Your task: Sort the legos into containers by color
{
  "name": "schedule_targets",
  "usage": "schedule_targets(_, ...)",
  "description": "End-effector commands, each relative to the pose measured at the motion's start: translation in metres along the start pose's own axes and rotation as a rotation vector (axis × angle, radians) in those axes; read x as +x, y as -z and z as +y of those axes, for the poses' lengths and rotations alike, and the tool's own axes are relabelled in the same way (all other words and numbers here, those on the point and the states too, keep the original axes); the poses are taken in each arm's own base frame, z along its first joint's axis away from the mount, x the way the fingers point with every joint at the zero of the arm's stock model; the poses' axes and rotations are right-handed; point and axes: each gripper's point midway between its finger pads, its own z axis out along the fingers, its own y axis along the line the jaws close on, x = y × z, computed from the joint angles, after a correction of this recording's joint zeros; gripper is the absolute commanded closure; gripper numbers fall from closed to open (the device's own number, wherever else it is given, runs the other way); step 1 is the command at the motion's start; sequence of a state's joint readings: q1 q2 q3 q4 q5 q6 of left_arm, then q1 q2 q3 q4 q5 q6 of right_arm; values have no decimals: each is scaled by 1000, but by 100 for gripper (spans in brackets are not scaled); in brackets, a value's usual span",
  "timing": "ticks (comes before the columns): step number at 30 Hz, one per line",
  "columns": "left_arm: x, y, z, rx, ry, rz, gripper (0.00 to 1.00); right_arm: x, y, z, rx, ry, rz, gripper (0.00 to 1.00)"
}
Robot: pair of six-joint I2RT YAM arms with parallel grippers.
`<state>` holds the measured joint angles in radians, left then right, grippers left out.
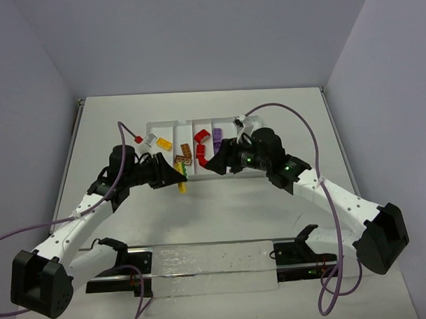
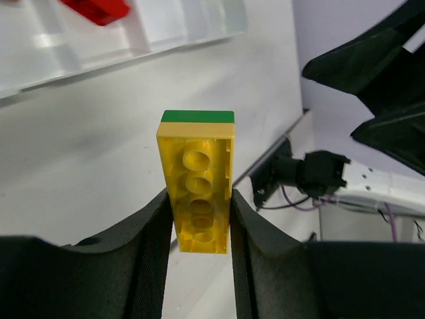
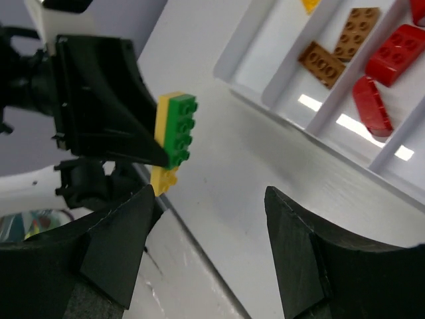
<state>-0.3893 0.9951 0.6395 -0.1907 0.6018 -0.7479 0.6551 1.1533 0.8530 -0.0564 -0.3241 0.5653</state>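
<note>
The yellow brick and white tray are glossy plastic.

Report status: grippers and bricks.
Left gripper shut on stacked yellow-and-green bricks. Right gripper open, empty, facing them. Tray close by; nothing in the way.

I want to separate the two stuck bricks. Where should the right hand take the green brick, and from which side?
Likely the green brick at its upper end, from its studded face: that end juts clear of the left hand, whose fingers clamp the yellow brick lower down.
</note>
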Motion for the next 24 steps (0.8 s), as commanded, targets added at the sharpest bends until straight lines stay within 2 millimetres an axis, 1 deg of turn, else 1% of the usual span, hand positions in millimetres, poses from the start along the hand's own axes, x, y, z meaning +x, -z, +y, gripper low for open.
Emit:
schedule_targets(1, -7, 5, -49, 266, -127, 29, 100, 2, 15, 39, -214, 90, 41, 24)
schedule_targets(3, -7, 6, -55, 302, -140, 39, 100, 4, 17, 45, -254, 97, 63, 24)
schedule_targets(5, -5, 8, -60, 330, -149, 46, 100, 2, 16, 52, -297, 111, 58, 24)
schedule_targets(6, -3, 11, -66, 365, -168, 55, 100, 3, 16, 56, -327, 116, 66, 25)
schedule_targets(10, 1, 14, -67, 384, -180, 59, 100, -1, 14, 65, -383, 124, 63, 27)
schedule_targets(12, 5, 16, -70, 410, -189, 75, 100, -2, 12, 69, -403, 123, 66, 28)
schedule_targets(18, 5, 19, -74, 431, -201, 81, 100, -3, 4, 76, -459, 102, 91, 28)
schedule_targets(20, 5, 21, -77, 443, -210, 75, 100, -3, -3, 75, -465, 88, 107, 27)
schedule_targets(24, 8, 24, -80, 462, -223, 78, 100, -6, -9, 78, -499, 84, 110, 27)
